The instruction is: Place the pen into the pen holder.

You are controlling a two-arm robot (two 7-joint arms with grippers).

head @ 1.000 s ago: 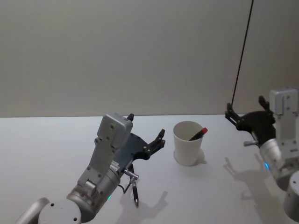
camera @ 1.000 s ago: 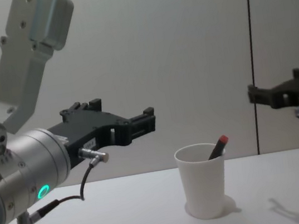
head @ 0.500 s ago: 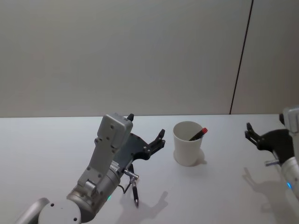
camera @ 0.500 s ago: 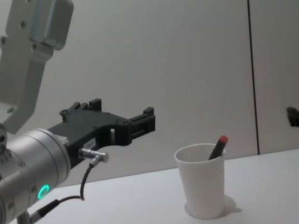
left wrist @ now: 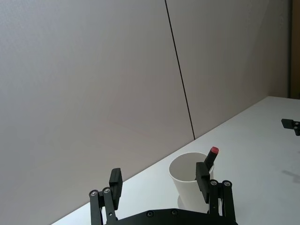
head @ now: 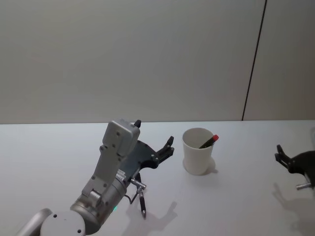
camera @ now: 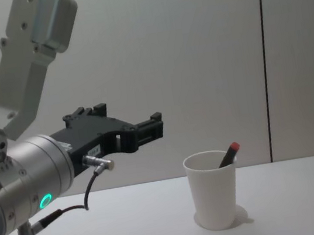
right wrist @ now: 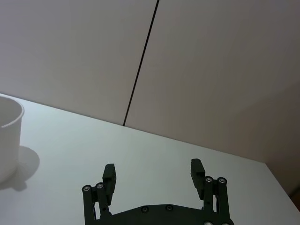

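White table (head: 49, 157), pen holder (head: 198, 153), grey wall (head: 123, 59)

the left arm (camera: 29, 172) is chunky silver with a green ring light (camera: 44, 200), a thin black cable (camera: 76, 210) and a boxy grey wrist block (camera: 32, 50), jaws are matte black

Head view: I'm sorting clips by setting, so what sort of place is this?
Probably a robot test bench in a lab or office, not a home: a plain white table, blank grey wall panels, and a paper cup holding a pen.
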